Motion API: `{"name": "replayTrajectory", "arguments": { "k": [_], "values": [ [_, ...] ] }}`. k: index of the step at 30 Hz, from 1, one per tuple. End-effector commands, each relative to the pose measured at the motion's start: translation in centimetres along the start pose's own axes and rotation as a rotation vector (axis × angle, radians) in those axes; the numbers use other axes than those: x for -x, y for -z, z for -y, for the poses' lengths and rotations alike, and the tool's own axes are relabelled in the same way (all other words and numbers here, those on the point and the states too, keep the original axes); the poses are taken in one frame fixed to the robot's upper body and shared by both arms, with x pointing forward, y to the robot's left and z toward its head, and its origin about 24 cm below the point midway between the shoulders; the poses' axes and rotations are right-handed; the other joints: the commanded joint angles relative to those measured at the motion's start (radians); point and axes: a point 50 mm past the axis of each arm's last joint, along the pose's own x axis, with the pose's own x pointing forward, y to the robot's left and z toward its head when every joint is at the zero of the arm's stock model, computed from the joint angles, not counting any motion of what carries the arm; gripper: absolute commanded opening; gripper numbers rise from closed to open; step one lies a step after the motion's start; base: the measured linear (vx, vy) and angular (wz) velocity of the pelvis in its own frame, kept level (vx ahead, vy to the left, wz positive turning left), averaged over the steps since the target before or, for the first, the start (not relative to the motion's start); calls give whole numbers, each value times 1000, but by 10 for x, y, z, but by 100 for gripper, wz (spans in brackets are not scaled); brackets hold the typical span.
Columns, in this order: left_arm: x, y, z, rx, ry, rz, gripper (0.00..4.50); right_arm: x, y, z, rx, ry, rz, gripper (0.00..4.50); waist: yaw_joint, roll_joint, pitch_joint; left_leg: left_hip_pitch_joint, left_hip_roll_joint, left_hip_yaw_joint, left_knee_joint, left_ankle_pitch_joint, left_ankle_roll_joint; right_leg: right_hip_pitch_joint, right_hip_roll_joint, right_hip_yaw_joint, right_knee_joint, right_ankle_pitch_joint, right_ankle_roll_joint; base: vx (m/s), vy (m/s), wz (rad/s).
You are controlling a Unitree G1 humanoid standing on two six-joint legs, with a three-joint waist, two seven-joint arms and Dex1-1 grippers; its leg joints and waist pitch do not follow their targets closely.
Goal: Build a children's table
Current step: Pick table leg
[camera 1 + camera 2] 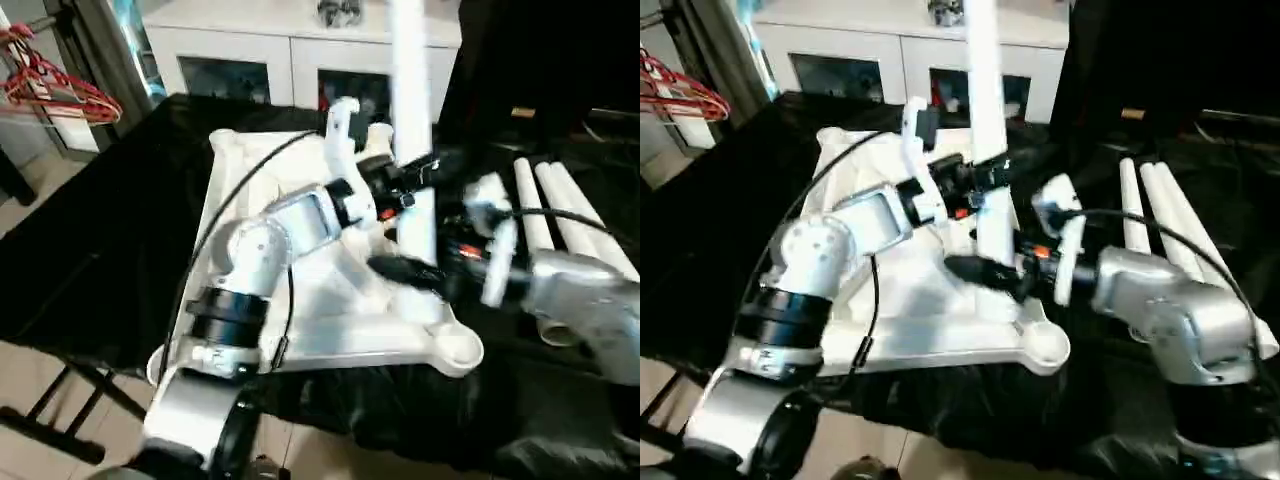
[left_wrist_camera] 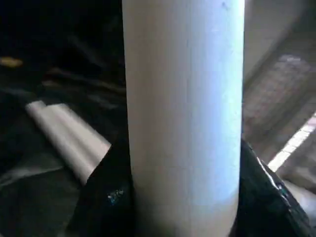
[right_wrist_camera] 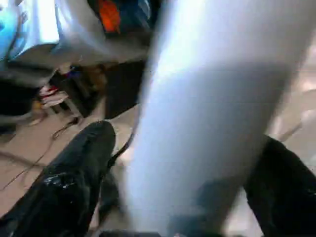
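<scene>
Black-draped counter on dark folding legs. Beyond pincers: white cabinet, glass doors. Far to left-pincer side: red wire hangers. Pale tiled floor below counter edge.

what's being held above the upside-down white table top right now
One long white round plastic leg is held upright in the air above the white ribbed plastic table top, with the left gripper closed around it and the right gripper open around it. It is not seated.
</scene>
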Motion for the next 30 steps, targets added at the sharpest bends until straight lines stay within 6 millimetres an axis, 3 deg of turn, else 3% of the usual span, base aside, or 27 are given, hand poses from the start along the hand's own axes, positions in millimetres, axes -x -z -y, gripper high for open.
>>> {"name": "replayTrajectory", "arguments": {
  "k": [1, 7, 14, 21, 26, 27, 30],
  "values": [
    [0, -4, 11, -23, 92, 8, 189, 1, -1, -3, 8, -33, -12, 438, 8, -27, -76, 11, 52, -19, -52, -52, 76, 64, -85, 55, -71, -140, -171, 0, 0, 0],
    [11, -4, 20, -74, 266, -21, 189, 7, -4, -7, -21, -107, -2, 439, 7, -27, -75, 12, 53, -19, -55, -59, 77, 61, -85, 55, -74, -172, -164, 0, 0, 0],
    [16, -1, 26, -89, 348, -39, 189, 5, -1, -14, -51, -167, -8, 368, 7, -26, -75, 12, 55, -19, -55, -62, 66, 59, -85, 55, -72, -172, -168, 0, 0, 0],
    [19, 3, 28, -98, 373, -42, 189, 4, 5, -21, -72, -200, -24, 317, 15, -31, -75, 12, 55, -18, -55, -58, 65, 58, -86, 57, -72, -184, -158, 0, 0, 0],
    [19, 5, 26, -98, 347, -36, 189, 2, 8, -21, -88, -191, -18, 276, 20, -26, -74, 12, 55, -18, -56, -75, 51, 56, -86, 57, -78, -222, -140, 0, 0, 0],
    [19, 5, 26, -98, 338, -35, 245, 2, 9, -21, -88, -190, -18, 268, 22, -23, -74, 13, 56, -19, -57, -79, 47, 56, -86, 57, -79, -222, -137, 0, 0, 0],
    [17, 5, 21, -109, 279, -22, 271, -1, 10, -22, -84, -177, -10, 231, 24, -19, -76, 14, 57, -21, -58, -83, 38, 55, -85, 56, -77, -206, -135, 0, 0, 0]
  ]
}}
